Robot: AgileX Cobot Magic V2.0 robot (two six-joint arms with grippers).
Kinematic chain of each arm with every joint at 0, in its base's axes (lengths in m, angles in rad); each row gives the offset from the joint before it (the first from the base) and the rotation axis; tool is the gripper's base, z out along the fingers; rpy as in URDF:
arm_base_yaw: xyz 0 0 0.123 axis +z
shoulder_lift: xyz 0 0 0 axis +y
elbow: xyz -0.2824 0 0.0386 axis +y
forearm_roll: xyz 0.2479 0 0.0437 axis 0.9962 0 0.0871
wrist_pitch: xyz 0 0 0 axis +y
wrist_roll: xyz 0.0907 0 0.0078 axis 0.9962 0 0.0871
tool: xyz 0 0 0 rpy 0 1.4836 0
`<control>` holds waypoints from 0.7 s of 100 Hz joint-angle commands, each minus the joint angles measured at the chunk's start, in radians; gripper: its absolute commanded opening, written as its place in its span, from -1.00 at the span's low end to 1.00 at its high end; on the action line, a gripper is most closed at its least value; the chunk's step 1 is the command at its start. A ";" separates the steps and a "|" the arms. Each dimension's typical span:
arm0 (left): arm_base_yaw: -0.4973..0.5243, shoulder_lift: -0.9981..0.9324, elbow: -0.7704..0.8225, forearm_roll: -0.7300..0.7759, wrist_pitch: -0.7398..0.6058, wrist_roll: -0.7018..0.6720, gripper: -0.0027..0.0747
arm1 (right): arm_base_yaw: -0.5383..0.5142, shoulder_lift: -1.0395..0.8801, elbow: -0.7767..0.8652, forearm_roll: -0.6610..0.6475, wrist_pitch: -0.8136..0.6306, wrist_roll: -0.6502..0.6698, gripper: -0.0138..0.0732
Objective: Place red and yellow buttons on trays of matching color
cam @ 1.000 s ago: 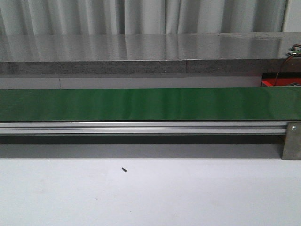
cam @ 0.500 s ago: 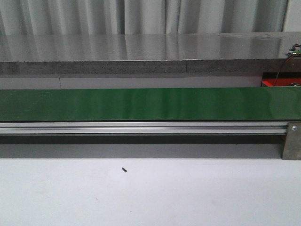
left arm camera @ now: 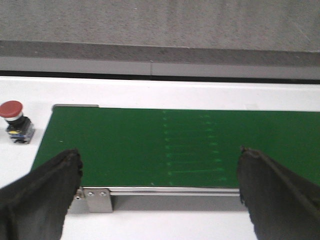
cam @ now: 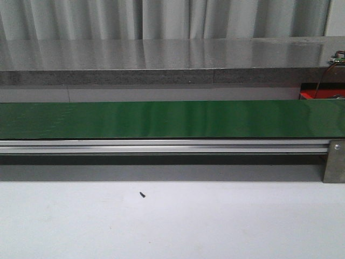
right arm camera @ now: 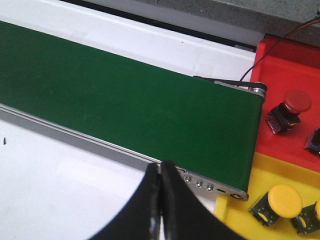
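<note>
In the left wrist view a red button (left arm camera: pixel 12 114) on a dark base stands on the white surface just off the end of the green belt (left arm camera: pixel 175 145). My left gripper (left arm camera: pixel 159 154) hangs open above the belt's near edge, nothing between its fingers. The right wrist view shows a red tray (right arm camera: pixel 285 60) holding a red button (right arm camera: pixel 291 106), and a yellow tray (right arm camera: pixel 280 170) holding two yellow buttons (right arm camera: pixel 281 200), one of them at the frame's edge (right arm camera: pixel 311 219). My right gripper (right arm camera: pixel 161 167) is shut and empty over the belt's rail. Neither gripper shows in the front view.
The green conveyor belt (cam: pixel 172 118) runs across the front view with nothing on it, an aluminium rail (cam: pixel 161 145) along its near side. A corner of the red tray (cam: pixel 319 95) shows at the far right. A small dark speck (cam: pixel 142 195) lies on the white table.
</note>
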 commanded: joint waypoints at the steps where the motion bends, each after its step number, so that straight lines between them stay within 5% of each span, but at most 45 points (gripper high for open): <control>1: 0.034 0.057 -0.080 0.002 -0.081 -0.034 0.67 | -0.004 -0.010 -0.030 0.020 -0.047 0.000 -0.84; 70: 0.315 0.825 -0.563 -0.002 -0.089 -0.077 0.67 | -0.004 -0.010 -0.030 0.020 -0.047 0.000 -0.84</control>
